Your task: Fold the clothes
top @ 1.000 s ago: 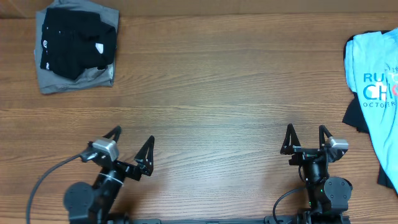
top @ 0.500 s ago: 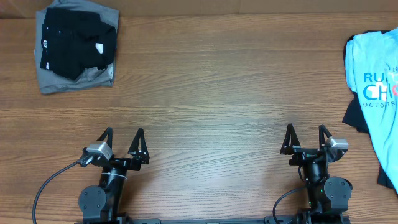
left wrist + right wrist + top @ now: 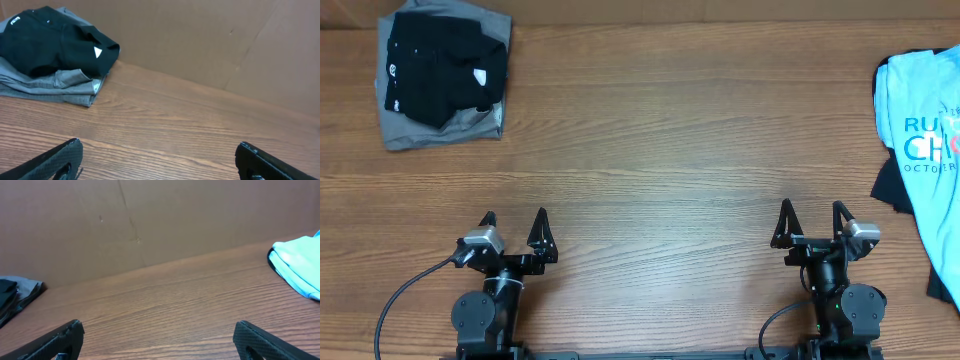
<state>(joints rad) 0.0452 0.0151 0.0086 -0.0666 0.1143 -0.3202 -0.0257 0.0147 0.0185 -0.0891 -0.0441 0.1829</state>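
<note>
left gripper point(image 3: 514, 216), right gripper point(image 3: 811, 208): jaws wide, empty. blue shirt point(image 3: 923, 120) well right of right jaws; folded stack point(image 3: 442, 75) far ahead of left jaws. Suggest: pinch shirt hem low, drag between jaws, flatten first

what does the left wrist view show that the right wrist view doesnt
Only the left wrist view: the folded black garment in full, with its white triangular label, lying on the folded grey garment.

Only the right wrist view: the light blue T-shirt at the right edge.

Both: the wooden table, the brown cardboard wall, and open fingers at the bottom corners, the left gripper in one and the right gripper in the other. The right wrist view also catches a sliver of those two folded garments at its left edge.
</note>
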